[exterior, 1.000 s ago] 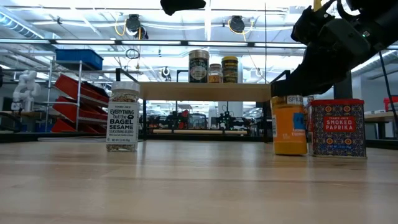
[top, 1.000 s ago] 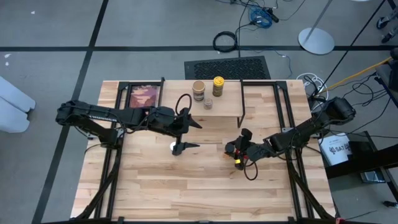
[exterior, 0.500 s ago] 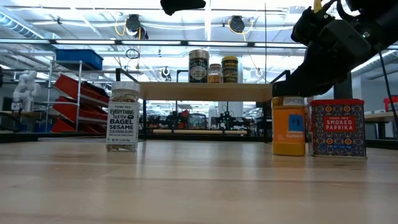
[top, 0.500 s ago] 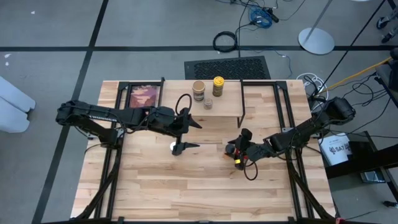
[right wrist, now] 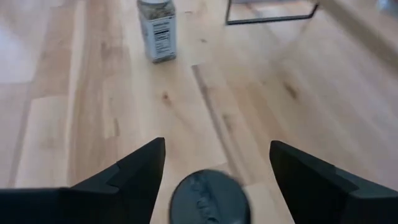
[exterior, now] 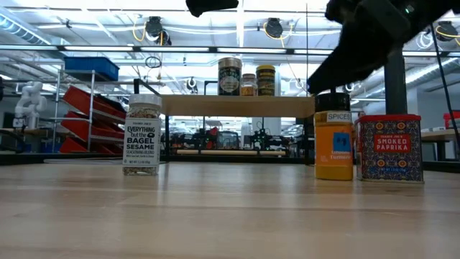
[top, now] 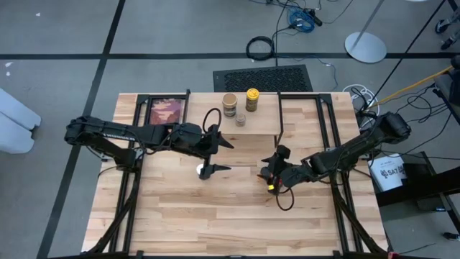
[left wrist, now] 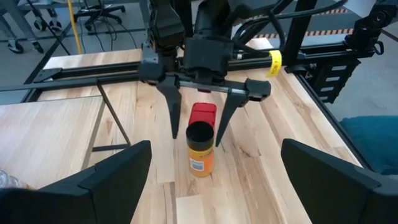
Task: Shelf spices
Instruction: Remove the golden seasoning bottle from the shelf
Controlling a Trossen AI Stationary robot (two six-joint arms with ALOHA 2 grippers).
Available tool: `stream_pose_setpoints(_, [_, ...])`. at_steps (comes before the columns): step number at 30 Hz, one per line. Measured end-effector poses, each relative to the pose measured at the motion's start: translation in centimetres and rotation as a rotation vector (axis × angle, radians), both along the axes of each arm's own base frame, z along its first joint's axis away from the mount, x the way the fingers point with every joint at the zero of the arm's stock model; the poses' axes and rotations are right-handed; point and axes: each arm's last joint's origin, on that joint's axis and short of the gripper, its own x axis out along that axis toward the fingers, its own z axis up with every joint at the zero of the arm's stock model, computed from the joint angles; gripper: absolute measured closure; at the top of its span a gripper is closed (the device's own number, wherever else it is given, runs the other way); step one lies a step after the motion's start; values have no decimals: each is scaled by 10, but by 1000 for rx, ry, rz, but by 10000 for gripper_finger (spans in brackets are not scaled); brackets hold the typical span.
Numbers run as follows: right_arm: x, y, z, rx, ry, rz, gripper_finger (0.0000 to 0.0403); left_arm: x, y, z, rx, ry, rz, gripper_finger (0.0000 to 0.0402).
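High view: right tool [top: 274,175] spread over dark-lidded orange jar [top: 272,186], nothing pinched. Left-wrist view: jar [left wrist: 200,149] upright between those 2 fingers [left wrist: 173,112], long axis vertical, lid just below fingertips, red box [left wrist: 202,115] right behind. Right arm clearly nearer; opening and rising away from jar. Left tool [top: 218,154] spread, empty, above white-lidded sesame jar [top: 200,170]. Shelf [top: 251,122] toward worktop [top: 180,216] far edge, beyond both tools. Count: 6 spices. 3 on shelf: tan jar [top: 229,104], yellow-lidded jar [top: 252,98], small grey-lidded jar [top: 241,119]. 3 on worktop.
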Motion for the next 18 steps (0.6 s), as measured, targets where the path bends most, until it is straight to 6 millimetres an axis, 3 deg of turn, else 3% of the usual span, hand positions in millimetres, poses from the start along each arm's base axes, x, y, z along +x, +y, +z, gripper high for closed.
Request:
stream_pose_setpoints(11, [7,0,53,-146,72,-66,128,1,7,1,75,-14,143,33])
stream_pose_setpoints(18, [4,-16,90,-245,131,-128,128,1,16,9,109,-31,250,33])
